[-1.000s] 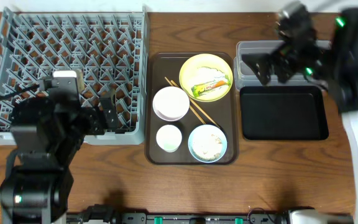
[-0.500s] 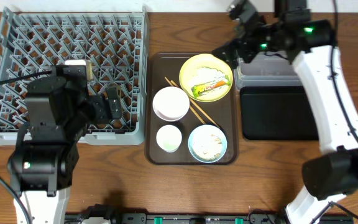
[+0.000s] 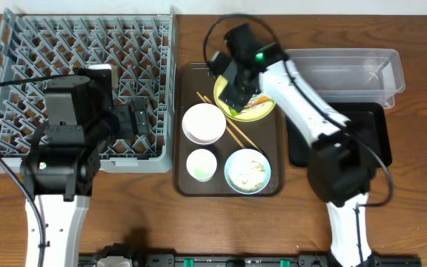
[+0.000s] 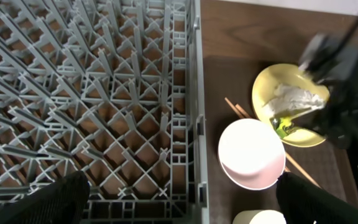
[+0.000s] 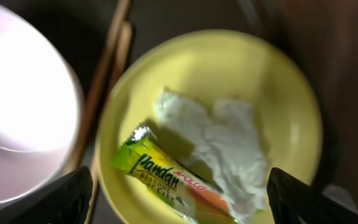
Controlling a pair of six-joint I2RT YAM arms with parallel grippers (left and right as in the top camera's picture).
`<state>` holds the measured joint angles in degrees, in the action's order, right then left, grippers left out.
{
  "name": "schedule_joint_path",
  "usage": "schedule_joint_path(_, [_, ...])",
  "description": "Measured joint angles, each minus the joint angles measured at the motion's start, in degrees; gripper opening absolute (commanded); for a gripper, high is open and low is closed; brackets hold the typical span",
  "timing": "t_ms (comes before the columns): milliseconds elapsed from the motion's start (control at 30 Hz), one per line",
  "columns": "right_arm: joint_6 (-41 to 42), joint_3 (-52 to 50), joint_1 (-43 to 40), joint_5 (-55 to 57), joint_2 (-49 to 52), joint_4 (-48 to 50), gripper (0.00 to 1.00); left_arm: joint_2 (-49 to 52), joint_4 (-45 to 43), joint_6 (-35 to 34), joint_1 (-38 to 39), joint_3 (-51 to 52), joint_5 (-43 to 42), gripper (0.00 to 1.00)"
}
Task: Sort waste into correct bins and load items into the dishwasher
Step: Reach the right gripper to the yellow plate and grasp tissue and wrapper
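A yellow plate (image 5: pixel 219 62), green-and-orange wrapper (image 5: pixel 166 180), white tissue (image 5: pixel 222 137), white bowl (image 3: pixel 204 123), white cup (image 3: pixel 201 164) and light-blue bowl (image 3: pixel 228 165) contrast with the dark brown tray (image 3: pixel 187 89), grey lattice-patterned rack (image 3: pixel 87 44), black tray (image 3: pixel 380 141) and brown wood-grain table (image 3: pixel 124 208).

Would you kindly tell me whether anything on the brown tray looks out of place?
The yellow plate holds rubbish: a crumpled tissue and a snack wrapper. The chopsticks lie loose and slanted beside the white bowl.
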<state>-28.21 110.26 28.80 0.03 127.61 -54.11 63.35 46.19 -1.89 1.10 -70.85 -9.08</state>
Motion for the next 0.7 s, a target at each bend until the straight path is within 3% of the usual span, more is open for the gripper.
schedule_joint_path(500, [-0.5, 0.0, -2.2, 3.8, 5.0, 0.4, 0.93, 2.0, 0.7, 0.0, 0.0, 0.0, 0.0, 0.97])
schedule_joint_path(700, [-1.0, 0.0, -2.7, 3.7, 7.2, 0.8, 0.81, 2.0, 1.2, 0.0, 0.0, 0.0, 0.0, 0.97])
